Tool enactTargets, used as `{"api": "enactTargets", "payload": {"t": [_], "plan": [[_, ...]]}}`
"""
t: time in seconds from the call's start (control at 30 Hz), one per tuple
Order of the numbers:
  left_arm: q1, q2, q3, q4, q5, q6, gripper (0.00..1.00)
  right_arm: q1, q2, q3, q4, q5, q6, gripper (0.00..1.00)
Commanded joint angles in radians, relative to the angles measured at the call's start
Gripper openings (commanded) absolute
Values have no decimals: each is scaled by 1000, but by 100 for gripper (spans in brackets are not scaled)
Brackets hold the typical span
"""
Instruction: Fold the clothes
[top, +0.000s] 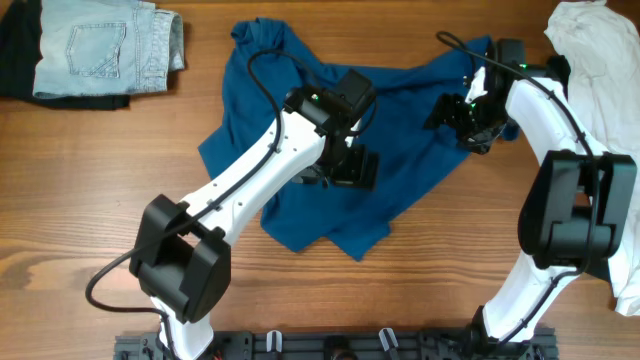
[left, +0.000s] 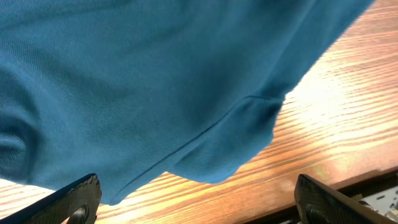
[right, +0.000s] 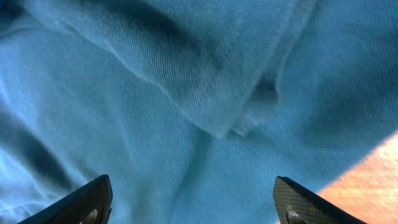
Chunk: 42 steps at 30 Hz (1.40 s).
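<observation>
On a wooden table (top: 60, 200), a deep-blue top (top: 410, 170) lies rumpled near the middle, between a pale denim piece (top: 100, 45) at the far left corner and a white garment (top: 600, 60) at the right edge. The left gripper (top: 352, 165) is poised over the middle of the cloth, its fingers spread wide with nothing between them. The right gripper (top: 455, 110), above a fold on the top's right side, is likewise spread and pinches nothing.
</observation>
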<state>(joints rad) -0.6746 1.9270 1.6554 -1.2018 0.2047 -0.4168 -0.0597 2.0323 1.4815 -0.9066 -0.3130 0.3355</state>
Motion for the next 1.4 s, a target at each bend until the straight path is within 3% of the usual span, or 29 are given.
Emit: {"api": "enactTargets", "payload": {"t": [0.0,0.23,0.4,0.6,0.67,0.73,0.77,1.13,1.37], "plan": [[5,9,-6,1,-23,-17,100,3,48,-2,33,19,31,82],[5,9,-6,0,-50,-16,100,3,74,-2,116,21,34,71],[5,9,-6,0,-50,-16,100,3,74,-2,148,21,49,52],[5,9,-6,0,-50,-16,100,3,74,-2,150,29,50,46],[5,9,-6,0,-50,-16,100,3,74,-2,151,32,50,34],[5,9,-6,0,-50,-16,100,3,74,-2,161,32,50,10],[5,9,-6,0,-50,-16,100,3,74,-2,171,32,50,4],[5,9,-6,1,-49,-16,100,-8,74,134,557,-31,201,4],[5,9,-6,1,-49,-17,100,-28,74,204,914,109,334,4]]}}
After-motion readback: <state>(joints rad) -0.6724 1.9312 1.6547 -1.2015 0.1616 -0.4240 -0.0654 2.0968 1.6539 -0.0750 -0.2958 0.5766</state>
